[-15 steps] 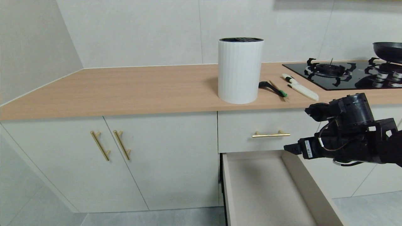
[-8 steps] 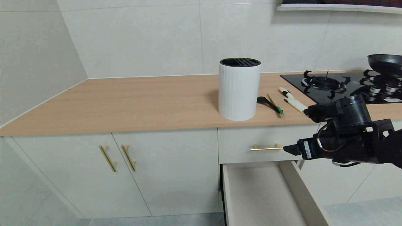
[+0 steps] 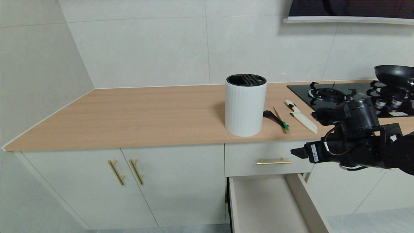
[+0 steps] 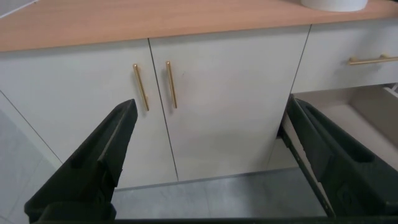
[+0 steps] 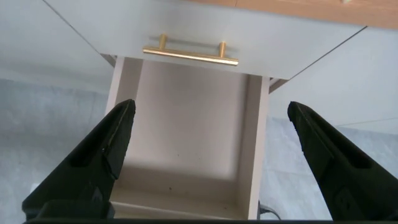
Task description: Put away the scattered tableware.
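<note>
Pale wood forms the countertop (image 3: 145, 116) that crosses the middle of the head view. The scattered tableware lies on it at centre right: a black ladle (image 3: 271, 115) just beside the base of a white ribbed cylinder holder (image 3: 245, 108), then a pair of chopsticks (image 3: 280, 119) with a green end, then a white knife (image 3: 301, 118), all near the front edge and none touching the arm. Farther right is a black gas hob (image 3: 339, 95) carrying a dark pan (image 3: 394, 72).

Below the tableware, a shut drawer front bears a brass handle (image 3: 273, 161), and the drawer (image 3: 304, 202) under it stands pulled out at the bottom centre of the frame.

The right gripper (image 3: 299, 152) hangs at the right of the head view, in front of the cabinet face, level with the brass handle and just to its right, above the pulled-out drawer's right wall. In the right wrist view its jaws are spread wide with nothing between them, framing the drawer.

The left gripper (image 4: 211, 102) likewise has its jaws spread wide and holds nothing; between them the left wrist view shows two cabinet door handles (image 4: 155, 86).
</note>
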{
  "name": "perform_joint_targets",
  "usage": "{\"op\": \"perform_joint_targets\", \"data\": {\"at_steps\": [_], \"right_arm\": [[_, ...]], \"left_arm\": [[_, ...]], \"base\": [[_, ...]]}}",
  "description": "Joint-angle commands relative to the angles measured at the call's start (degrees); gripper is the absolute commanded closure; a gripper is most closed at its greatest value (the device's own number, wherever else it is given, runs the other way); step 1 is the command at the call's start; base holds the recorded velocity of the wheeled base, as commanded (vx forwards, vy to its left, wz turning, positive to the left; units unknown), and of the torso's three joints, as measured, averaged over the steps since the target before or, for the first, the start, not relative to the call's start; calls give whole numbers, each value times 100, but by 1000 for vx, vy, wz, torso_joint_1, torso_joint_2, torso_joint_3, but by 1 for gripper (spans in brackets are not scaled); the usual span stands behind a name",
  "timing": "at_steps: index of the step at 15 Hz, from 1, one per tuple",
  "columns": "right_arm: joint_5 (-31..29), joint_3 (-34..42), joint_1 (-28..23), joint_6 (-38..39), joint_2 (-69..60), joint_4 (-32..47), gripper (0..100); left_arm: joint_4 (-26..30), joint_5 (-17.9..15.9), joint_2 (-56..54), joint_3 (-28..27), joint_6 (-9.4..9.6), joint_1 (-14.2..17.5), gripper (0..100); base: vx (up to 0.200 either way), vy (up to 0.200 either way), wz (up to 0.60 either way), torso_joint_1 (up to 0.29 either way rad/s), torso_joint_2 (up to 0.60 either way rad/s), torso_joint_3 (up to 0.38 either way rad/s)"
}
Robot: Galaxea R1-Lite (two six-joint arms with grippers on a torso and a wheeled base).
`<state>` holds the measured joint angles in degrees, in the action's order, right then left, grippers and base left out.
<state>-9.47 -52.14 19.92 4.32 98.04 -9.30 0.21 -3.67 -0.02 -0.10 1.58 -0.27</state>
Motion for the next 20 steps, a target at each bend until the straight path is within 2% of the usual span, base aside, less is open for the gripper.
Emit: {"op": "perform_joint_targets", "data": {"at_steps": [1,4,11,13,14,17,20], "right_arm": [[-2,-7,3,-1,102,-10,0],[-11,-147,47,-1,84,-186,0],[-11,-1615,47,219,857,-37,0],[-195,-2116,56,676,1191,315,0],[-573,-2336,47,869,1473,394,0],[-688,-2415,-41,922,1903,201,0],[-732,-2415,-41,913,2308,-318,0]], "left_arm": [[-3,-2,2,1,0,0,0],[-3,-2,2,1,0,0,0],[-3,-2,2,1,0,0,0],[-3,-2,2,1,0,0,0],[6,-2,2,1,0,0,0],[6,-2,2,1,0,0,0],[-3,-2,2,1,0,0,0]], "base": [[0,0,0,0,0,0],[0,0,0,0,0,0],[0,0,0,0,0,0],[0,0,0,0,0,0],[0,0,0,0,0,0],[0,0,0,0,0,0],[0,0,0,0,0,0]]}}
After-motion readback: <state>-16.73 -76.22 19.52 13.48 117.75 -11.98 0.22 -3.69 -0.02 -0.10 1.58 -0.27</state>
